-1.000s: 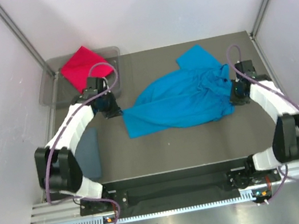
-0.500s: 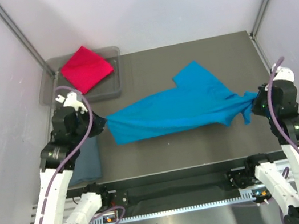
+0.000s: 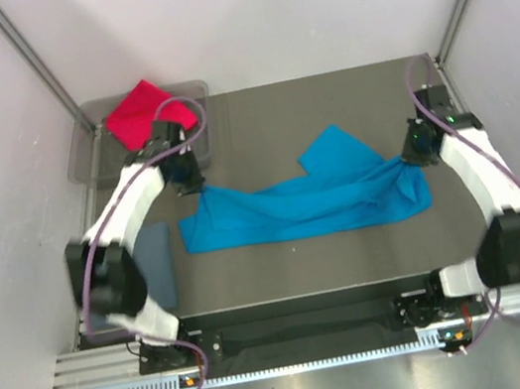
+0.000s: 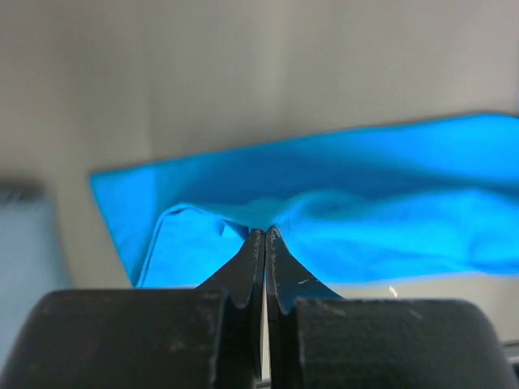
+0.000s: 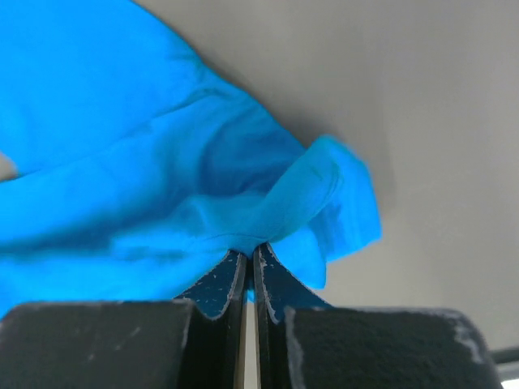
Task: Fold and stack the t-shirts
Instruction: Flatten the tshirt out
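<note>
The blue shirt [image 3: 303, 209] is rumpled and only partly on the dark bench [image 3: 256, 114], held up at both ends and pulled out long from 9 o'clock to 3 o'clock across the middle. One flap of it sticks out toward 12 o'clock. My left end effector [image 3: 193, 188] is at the 9 o'clock end of the shirt, on the far corner. My wrist camera shows my left end effector [image 4: 265, 231] pinched tight, with a little fold of the blue shirt [image 4: 365, 194] caught at the tips, so it is holding the blue shirt. My right end effector [image 3: 412, 155] is at the 3 o'clock end, where the cloth is bunched up. From that wrist my right end effector [image 5: 250, 247] is squeezed tight too, and a lump of the blue shirt [image 5: 122, 162] sits right at the tips, so it is also holding the blue shirt. The red shirt [image 3: 147, 114] is folded into a square and lies in the clear tray [image 3: 84, 165] at 11 o'clock, in the far left corner. The grey shirt [image 3: 155, 258] is folded and lies on the bench at 8 o'clock, just beside the left end of the blue shirt and partly under my left arm. It looks like a pale blur at the left edge of my left wrist view.
</note>
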